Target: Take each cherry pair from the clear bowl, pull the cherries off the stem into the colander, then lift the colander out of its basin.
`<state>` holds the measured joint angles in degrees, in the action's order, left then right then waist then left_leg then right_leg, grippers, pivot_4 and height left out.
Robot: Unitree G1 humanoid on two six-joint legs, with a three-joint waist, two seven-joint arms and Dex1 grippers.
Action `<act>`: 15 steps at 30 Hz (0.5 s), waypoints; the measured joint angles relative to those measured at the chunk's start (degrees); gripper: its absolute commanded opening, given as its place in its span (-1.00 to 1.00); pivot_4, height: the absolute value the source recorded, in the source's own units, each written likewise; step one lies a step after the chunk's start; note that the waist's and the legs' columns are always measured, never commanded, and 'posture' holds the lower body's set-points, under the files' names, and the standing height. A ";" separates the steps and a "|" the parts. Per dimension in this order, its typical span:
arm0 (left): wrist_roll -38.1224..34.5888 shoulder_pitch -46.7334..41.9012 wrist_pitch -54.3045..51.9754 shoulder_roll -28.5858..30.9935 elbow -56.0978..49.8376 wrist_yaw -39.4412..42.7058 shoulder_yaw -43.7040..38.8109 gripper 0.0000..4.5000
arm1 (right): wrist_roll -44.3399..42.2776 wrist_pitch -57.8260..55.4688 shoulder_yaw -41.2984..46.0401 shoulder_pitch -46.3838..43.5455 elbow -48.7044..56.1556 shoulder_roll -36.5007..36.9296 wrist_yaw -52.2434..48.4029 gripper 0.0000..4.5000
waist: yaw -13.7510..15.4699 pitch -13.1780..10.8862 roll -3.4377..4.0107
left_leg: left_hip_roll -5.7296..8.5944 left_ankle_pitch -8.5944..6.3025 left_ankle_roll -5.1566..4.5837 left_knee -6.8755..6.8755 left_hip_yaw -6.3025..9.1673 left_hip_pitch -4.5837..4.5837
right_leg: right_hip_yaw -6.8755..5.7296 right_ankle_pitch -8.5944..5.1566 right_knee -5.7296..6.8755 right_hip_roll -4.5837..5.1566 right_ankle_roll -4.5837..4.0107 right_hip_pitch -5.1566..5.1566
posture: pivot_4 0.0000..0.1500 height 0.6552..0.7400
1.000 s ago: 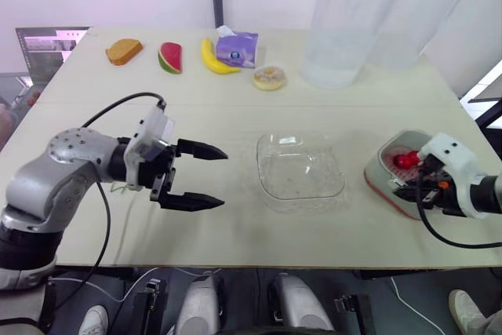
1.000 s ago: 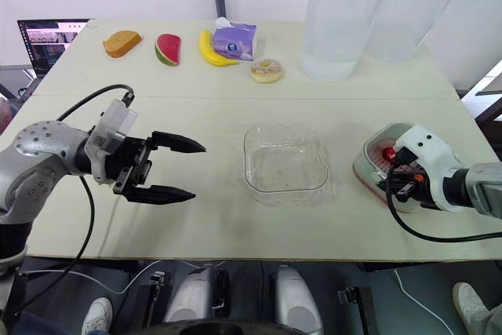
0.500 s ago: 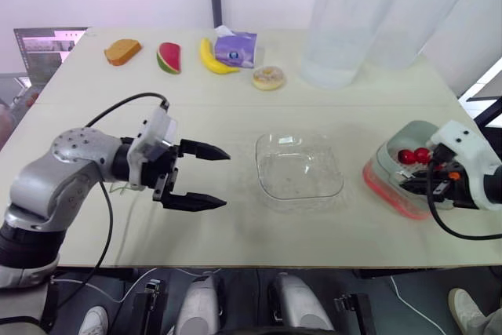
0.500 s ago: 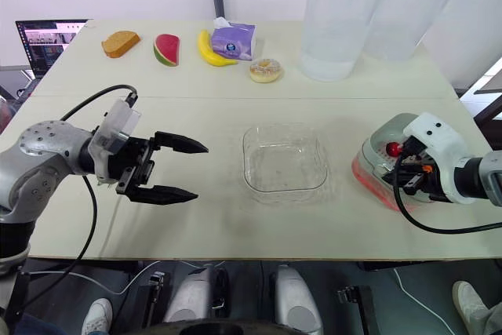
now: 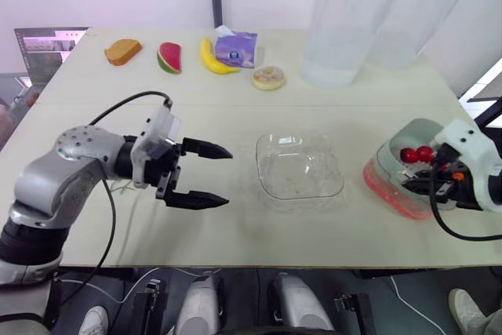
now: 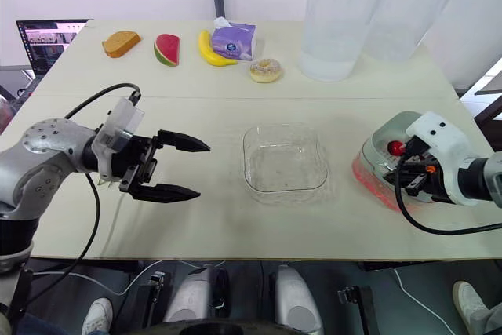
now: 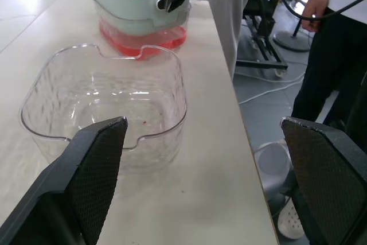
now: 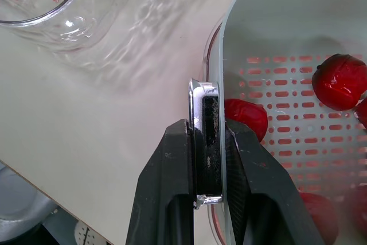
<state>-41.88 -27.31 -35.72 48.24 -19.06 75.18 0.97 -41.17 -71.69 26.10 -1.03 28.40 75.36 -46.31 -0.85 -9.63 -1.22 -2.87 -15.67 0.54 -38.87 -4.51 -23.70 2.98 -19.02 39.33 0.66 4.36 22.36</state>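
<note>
Mint colander [image 5: 390, 158] has risen off red basin [image 5: 392, 195]; our right gripper [image 8: 207, 136] clamps its handle [image 8: 198, 88], left gripper [image 5: 227, 177] gapes empty.

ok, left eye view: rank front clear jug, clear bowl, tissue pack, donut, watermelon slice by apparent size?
1. front clear jug, largest even though it sits farther back
2. clear bowl
3. tissue pack
4. donut and watermelon slice look alike, so I'm not ranking them
</note>
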 measured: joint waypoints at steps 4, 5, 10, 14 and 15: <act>0.09 -0.20 0.00 -0.03 0.20 0.04 0.06 1.00 | 0.45 -0.43 1.76 1.22 0.42 -0.01 -0.34 -0.91 | 0.02 0.00 0.00 | 0.00 0.00 0.00 0.00 0.00 0.00 | 0.00 0.00 0.00 0.00 0.00 0.00 | 1.00 1.00; 0.13 -0.20 0.00 -0.05 0.23 -0.02 0.06 1.00 | 0.46 -0.44 2.06 1.31 0.56 -0.01 -0.48 -0.91 | 0.02 0.00 0.00 | 0.00 0.00 0.00 0.00 0.00 0.00 | 0.00 0.00 0.00 0.00 0.00 0.00 | 1.00 1.00; 0.73 -0.19 0.00 -2.30 0.67 -4.19 -0.20 1.00 | 0.48 -0.47 3.76 1.23 0.67 0.00 -1.31 -0.91 | 0.03 0.00 0.00 | 0.00 0.00 0.00 0.00 0.00 0.00 | 0.00 0.00 0.00 0.00 0.00 -0.01 | 1.00 1.00; 0.53 0.74 -1.31 -3.82 0.43 -10.21 -2.84 1.00 | 0.26 -0.62 5.23 0.01 0.72 1.00 -3.62 -0.91 | -0.07 0.00 0.01 | -0.01 0.00 0.00 0.00 0.01 -0.01 | 0.00 0.00 0.00 0.00 0.01 0.00 | 1.00 1.00; 0.53 1.31 -1.49 -3.97 0.27 -11.62 -3.39 1.00 | 0.13 -0.47 5.43 -1.02 0.61 1.77 -4.16 -0.91 | -0.22 0.01 0.06 | -0.01 0.00 0.00 0.00 -0.01 0.00 | 0.02 0.01 0.01 0.01 0.01 0.01 | 1.00 1.00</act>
<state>-41.36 -26.00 -37.21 44.27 -18.79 63.56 -2.42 -41.04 -72.17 31.53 -2.05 29.01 77.12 -50.48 -1.08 -9.62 -1.16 -2.88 -15.67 0.54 -38.87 -4.52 -23.70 3.00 -19.01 39.34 0.67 4.37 22.36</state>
